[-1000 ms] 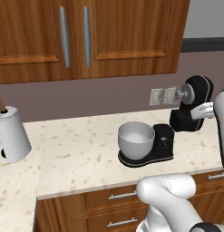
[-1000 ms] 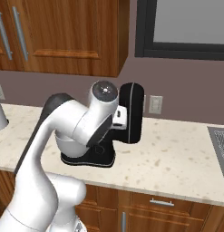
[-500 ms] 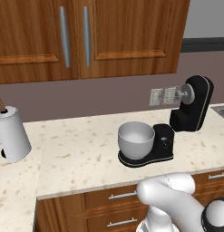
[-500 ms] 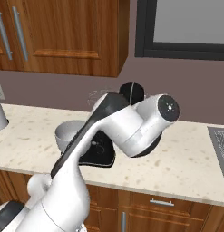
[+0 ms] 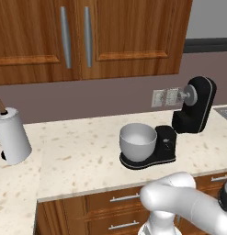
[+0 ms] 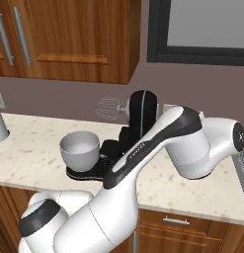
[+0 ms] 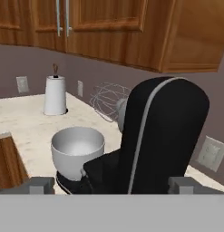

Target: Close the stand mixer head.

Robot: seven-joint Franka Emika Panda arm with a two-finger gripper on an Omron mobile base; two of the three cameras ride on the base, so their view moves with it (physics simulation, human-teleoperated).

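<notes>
The mixer stands on the tabletop (image 5: 78, 156), its bowl (image 5: 138, 141) left of the raised stand mixer head (image 5: 197, 105); the paper-towel roll (image 5: 11, 135) sits far left.

Stand mixer head (image 6: 142, 109) tilted up, whisk (image 6: 109, 107) raised above grey-white bowl (image 6: 80, 148) on speckled counter (image 6: 29, 143).

No legible text or labels anywhere except the FRANKA label on the arm.

Glossy white rounded arm (image 6: 158, 143) segments joined by dark bands and black joint caps.
</notes>
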